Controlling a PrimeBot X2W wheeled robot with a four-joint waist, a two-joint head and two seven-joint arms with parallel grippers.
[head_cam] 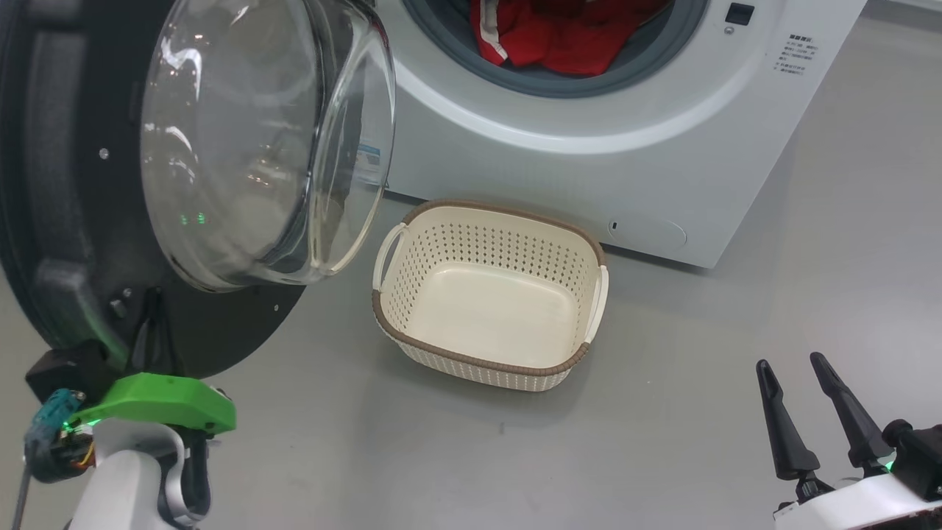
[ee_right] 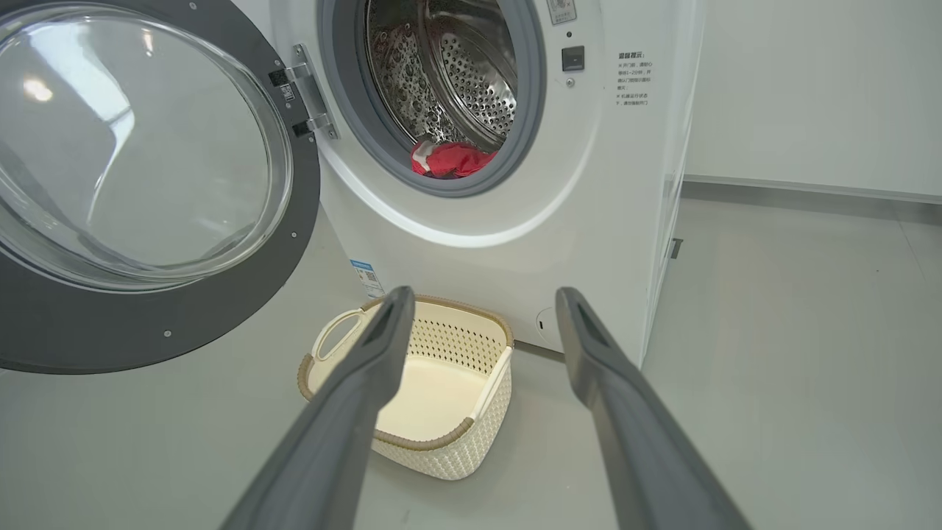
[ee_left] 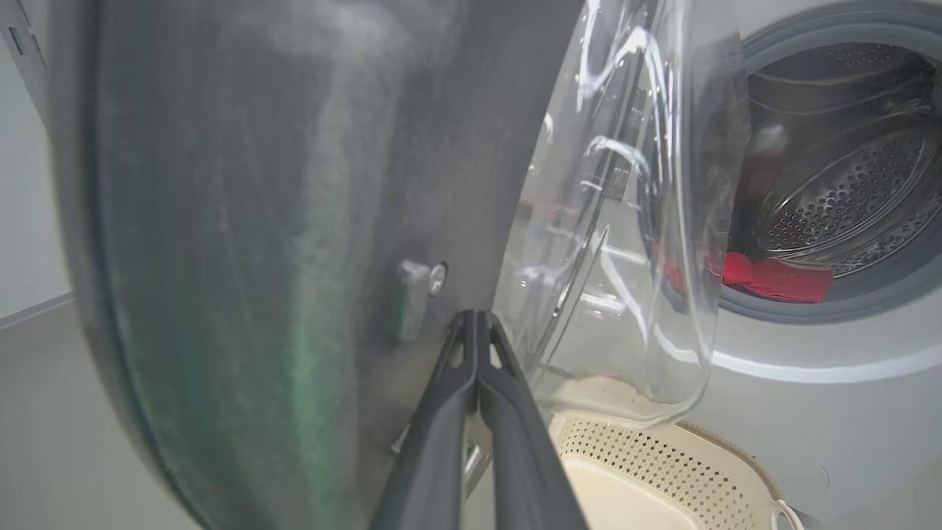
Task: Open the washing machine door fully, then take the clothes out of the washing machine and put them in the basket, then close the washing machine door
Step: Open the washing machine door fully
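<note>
Left tool (ee_left: 477,320) closed beside door (ee_left: 257,221); clothes (ee_right: 452,160) in drum (ee_right: 478,81).

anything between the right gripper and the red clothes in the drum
Nothing visible does: the door is swung aside and the basket sits on the floor, below the line from the right gripper to the clothes.

The left end effector (ee_left: 477,318) has its two long dark fingers pressed flat together, the tips meeting. It reaches up and forward from a green wrist cover (head_cam: 165,403) on a pale forearm (head_cam: 121,489) at the lower left of the head view. The right end effector (head_cam: 789,362) sits at the lower right, its fingers (ee_right: 353,412) spread wide in a V and pointing upward.
</note>
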